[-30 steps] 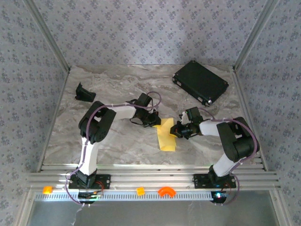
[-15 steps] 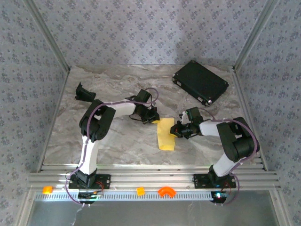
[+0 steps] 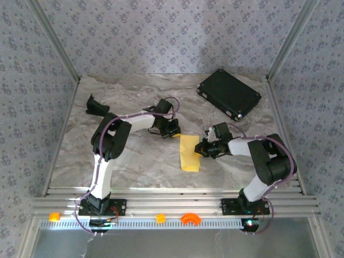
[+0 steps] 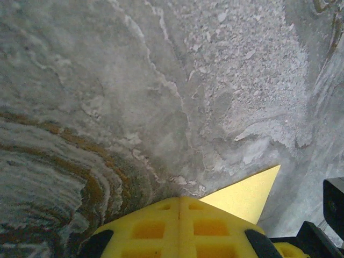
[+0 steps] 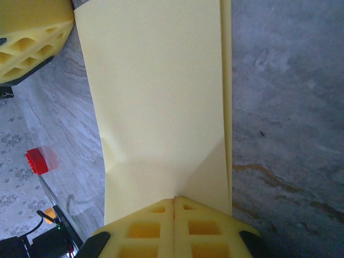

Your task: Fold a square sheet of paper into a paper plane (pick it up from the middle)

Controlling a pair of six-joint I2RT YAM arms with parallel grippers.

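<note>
The marbled table (image 3: 134, 161) carries two arms, both reaching toward its middle. One black case (image 3: 229, 94) lies well beyond the right gripper (image 3: 201, 149), toward the far right corner.

The one square sheet of paper (image 3: 189, 153) lies flat between the two grippers, folded into a tall strip. From the right wrist, the sheet (image 5: 161, 97) stretches straight away from the right gripper (image 5: 174, 200). Its fingertips are pressed together on top of the near edge, where two faint diagonal creases meet. That edge is hidden under the pads, so I cannot tell whether any paper is pinched between them. A thin second layer shows along the strip's right side.

The left gripper (image 3: 173, 130) sits at the sheet's far corner, and one of its yellow fingers (image 5: 32, 37) is cut off at the right wrist view's top left. From the left wrist, the left gripper (image 4: 179, 200) has its fingers closed together against the table. A triangular corner of the sheet (image 4: 244, 196) pokes out just to their right, apart from the seam.

One small black bracket (image 3: 97, 105) stands well off to the left gripper's left. Three orange pieces (image 3: 54, 216) (image 3: 160, 217) (image 3: 189, 218) sit on the front rail. One red block (image 5: 37, 160), blurred, shows left of the right gripper.
</note>
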